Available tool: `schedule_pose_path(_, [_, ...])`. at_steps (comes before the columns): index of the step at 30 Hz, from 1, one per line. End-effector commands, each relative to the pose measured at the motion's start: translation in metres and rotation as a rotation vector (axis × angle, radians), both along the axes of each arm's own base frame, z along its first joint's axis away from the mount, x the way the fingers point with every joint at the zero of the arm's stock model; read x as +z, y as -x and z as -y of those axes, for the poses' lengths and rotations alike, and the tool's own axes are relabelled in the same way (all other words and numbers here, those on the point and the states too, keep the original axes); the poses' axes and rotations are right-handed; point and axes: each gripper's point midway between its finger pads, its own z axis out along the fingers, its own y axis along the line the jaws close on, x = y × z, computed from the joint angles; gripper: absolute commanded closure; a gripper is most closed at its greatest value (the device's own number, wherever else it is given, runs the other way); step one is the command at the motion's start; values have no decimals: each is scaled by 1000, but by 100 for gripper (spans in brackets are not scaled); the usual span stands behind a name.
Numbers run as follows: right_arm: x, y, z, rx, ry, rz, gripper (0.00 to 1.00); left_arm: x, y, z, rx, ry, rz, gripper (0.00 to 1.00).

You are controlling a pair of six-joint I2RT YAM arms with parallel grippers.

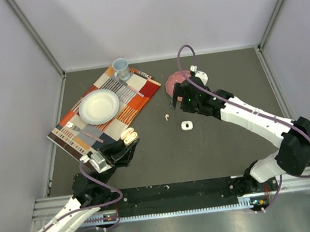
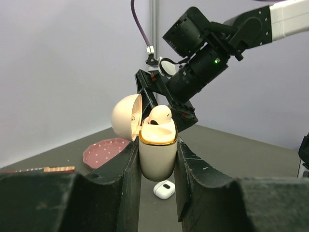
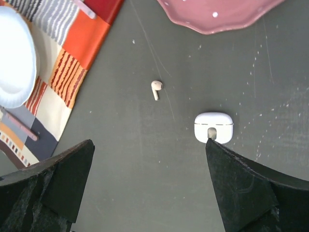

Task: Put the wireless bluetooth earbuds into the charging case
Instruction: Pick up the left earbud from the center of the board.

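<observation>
Going for the loose earbud (image 3: pixel 156 89): it lies flat on the dark table (image 3: pixel 120 145) between the placemat (image 3: pixel 72 53) and the white case (image 3: pixel 213 127), apart from both. Another earbud (image 2: pixel 159 116) sits in the mouth of the peach case (image 2: pixel 158 162), lid tipped back. My left claw (image 2: pixel 156 145) clamps that case upright. My right claw (image 3: pixel 149 188) hangs over the table, jaws wide, nothing in them. I'd move it forward until the bud is centred, set the fingers across the stem, drop straight and pinch lightly. It's tiny and smooth, so it probably skids. Stay off the pink plate (image 3: pixel 217 14).
</observation>
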Motion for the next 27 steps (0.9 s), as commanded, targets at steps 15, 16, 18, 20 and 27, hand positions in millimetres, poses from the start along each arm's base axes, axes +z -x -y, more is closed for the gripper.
schedule_pose_path(15, [-78,-58,-37,-281,21,-190,18,-11,1,-12,38,-36,-33,100])
schedule_pose_path(16, [-74,-62,-41,-269,26,-182,23,-10,2,-12,37,-33,-30,100])
schedule_pose_path(18, [-86,-62,-42,-268,54,-198,24,-9,1,-13,50,-43,-14,100])
schedule_pose_path(20, [-95,-62,-44,-266,69,-210,28,-8,2,-14,51,-40,-10,100])
schedule_pose_path(27, [-115,-60,-54,-236,118,-230,39,-6,3,-14,46,-32,-3,100])
